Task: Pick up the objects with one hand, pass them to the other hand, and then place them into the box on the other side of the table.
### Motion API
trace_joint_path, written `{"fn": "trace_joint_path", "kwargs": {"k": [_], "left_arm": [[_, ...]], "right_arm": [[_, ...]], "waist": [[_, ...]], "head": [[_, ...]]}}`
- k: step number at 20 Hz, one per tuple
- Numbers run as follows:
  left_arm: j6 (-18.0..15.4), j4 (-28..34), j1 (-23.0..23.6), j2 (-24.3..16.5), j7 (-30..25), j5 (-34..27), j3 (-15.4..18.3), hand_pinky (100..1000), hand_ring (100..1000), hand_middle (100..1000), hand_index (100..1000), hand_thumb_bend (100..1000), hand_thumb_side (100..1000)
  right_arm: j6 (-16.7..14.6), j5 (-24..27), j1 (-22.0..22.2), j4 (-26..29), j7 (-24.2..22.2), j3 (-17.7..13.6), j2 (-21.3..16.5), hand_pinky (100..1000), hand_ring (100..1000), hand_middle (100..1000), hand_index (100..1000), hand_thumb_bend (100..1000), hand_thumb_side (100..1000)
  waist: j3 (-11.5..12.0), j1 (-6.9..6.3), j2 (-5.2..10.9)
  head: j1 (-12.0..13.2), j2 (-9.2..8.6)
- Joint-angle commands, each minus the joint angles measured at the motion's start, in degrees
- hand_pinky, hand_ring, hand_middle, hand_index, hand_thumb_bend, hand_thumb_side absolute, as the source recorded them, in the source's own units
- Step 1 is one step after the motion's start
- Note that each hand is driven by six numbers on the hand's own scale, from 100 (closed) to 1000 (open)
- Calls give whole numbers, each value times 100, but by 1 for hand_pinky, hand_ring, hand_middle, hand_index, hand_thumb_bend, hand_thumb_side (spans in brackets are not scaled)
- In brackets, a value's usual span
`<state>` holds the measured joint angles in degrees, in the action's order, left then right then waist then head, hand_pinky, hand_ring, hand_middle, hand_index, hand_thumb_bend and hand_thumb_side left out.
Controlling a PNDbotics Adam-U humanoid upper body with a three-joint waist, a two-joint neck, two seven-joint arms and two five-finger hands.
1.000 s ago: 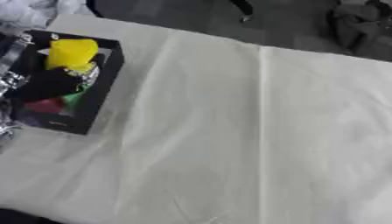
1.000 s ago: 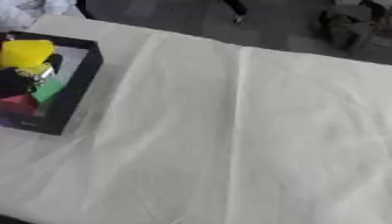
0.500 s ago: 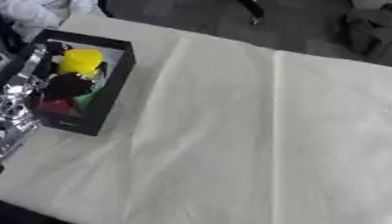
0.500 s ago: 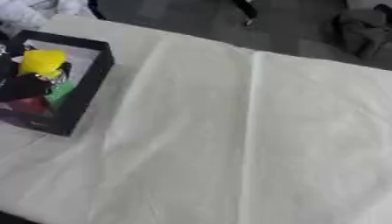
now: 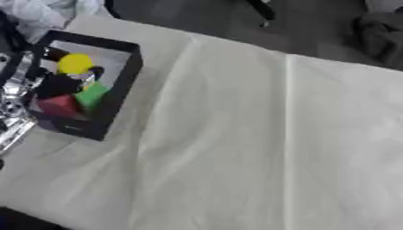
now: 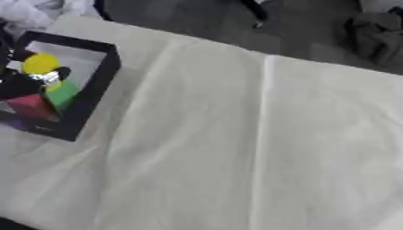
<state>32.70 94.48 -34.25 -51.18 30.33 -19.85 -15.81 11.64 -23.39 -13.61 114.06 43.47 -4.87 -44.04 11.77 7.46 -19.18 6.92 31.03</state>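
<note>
Presently, on a table draped in a pale cream cloth (image 5: 236, 143), a black box (image 5: 118, 85) stands at the robot's left side, near the far left corner.

Box: open-topped, dark walls, pale inner wall on the far side. It sits square to the table edge.

Contents, as far as can be made out:
- a yellow cylinder (image 5: 75, 63), toward the far end of the box;
- a green block (image 5: 93, 95), near the right wall, just nearer than the cylinder;
- a red block (image 5: 56, 105), at the near end, touching or just beside the green one.

Left hand (image 5: 53, 83): black with silver parts, reaching into the box from the left edge of the view. Its dark fingers (image 6: 31, 82) lie over the contents between the yellow cylinder and the red block. Whether they are curled about anything or spread cannot be told. Silver forearm segments (image 5: 14, 108) run along the outside of the box's left wall.

Right hand: appears in neither view.

Cloth: creased, with one long fold (image 5: 288, 134) running from far to near through the middle of the table.

Beyond the far edge: dark floor, with white crumpled material (image 5: 47, 11) at the upper left.
</note>
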Motion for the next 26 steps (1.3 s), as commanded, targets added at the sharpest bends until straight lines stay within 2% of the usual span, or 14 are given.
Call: {"fn": "trace_joint_path", "kwargs": {"k": [1, 5, 9, 10, 13, 14, 16, 18, 19, 21, 22, 23, 24, 26], "left_arm": [[1837, 81, -64, -210, 1298, 310, 16, 1000, 354, 733, 852, 1000, 529], [1921, -57, -67, -218, 983, 701, 82, 1000, 386, 753, 871, 1000, 586], [1923, -7, -66, -192, 1100, 803, 297, 1000, 327, 717, 851, 1000, 584], [1877, 242, -35, -176, 1296, 669, 433, 1000, 300, 707, 837, 913, 586], [1512, 1353, 281, -173, 2004, -28, 753, 1000, 204, 731, 825, 583, 761], [1325, 1685, 384, -130, 2085, -117, 839, 998, 182, 738, 826, 503, 813], [721, 1933, 531, -4, 2145, -176, 850, 993, 185, 762, 845, 499, 798], [-70, 1992, 685, 136, 2084, -138, 736, 1000, 212, 777, 869, 612, 765], [-392, 2002, 756, 211, 2013, -146, 695, 1000, 218, 780, 875, 617, 793], [-972, 2009, 865, 425, 1864, -168, 681, 1000, 242, 791, 904, 623, 981], [-1248, 2010, 927, 557, 1775, -161, 690, 1000, 253, 793, 915, 669, 1000], [-1481, 2011, 989, 659, 1691, -165, 697, 1000, 260, 799, 923, 698, 1000], [-1669, 2011, 1056, 767, 1609, -180, 699, 1000, 258, 795, 914, 641, 971], [-1976, 2011, 1198, 961, 1485, -216, 695, 1000, 257, 796, 903, 601, 904]], "right_arm": [[-8, -8, -24, 54, 58, -60, -101, 780, 826, 785, 855, 100, 302], [-16, 6, -6, 54, 84, -61, -101, 780, 826, 784, 855, 100, 310], [-1, 31, 17, 54, 136, -72, -85, 777, 825, 782, 854, 100, 320], [-6, 39, 32, 54, 168, -88, -83, 774, 825, 782, 854, 100, 326], [-47, 62, 112, 54, 278, -146, -73, 771, 825, 783, 854, 100, 346], [-62, 80, 164, 54, 332, -173, -48, 769, 826, 785, 853, 100, 363], [-88, 148, 277, 54, 456, -201, 20, 768, 826, 785, 852, 100, 366], [-88, 238, 421, 54, 596, -210, 117, 768, 833, 791, 849, 100, 415], [-88, 279, 484, 54, 672, -214, 160, 769, 838, 793, 851, 100, 425], [-113, 378, 612, 54, 802, -235, 281, 770, 851, 800, 863, 100, 395], [-141, 444, 679, 54, 827, -248, 366, 770, 859, 805, 873, 100, 420], [-177, 508, 732, 54, 839, -260, 431, 766, 863, 805, 879, 100, 446], [-216, 598, 788, 54, 844, -271, 519, 760, 863, 802, 882, 100, 455], [-280, 811, 873, 54, 849, -279, 694, 750, 858, 797, 881, 100, 411]], "waist": [[8, -52, 110], [7, -65, 126], [15, -89, 144], [23, -95, 151], [44, -120, 169], [52, -130, 181], [53, -145, 203], [45, -166, 232], [45, -179, 246], [44, -220, 282], [39, -245, 297], [35, -265, 308], [35, -298, 323], [43, -368, 354]], "head": [[4, -35], [-34, -6], [-72, 25], [-114, 39], [-373, 112], [-605, 138], [-1031, 148], [-1459, 145], [-1601, 148], [-1806, 178], [-1880, 194], [-1929, 207], [-1989, 231], [-2078, 268]]}}
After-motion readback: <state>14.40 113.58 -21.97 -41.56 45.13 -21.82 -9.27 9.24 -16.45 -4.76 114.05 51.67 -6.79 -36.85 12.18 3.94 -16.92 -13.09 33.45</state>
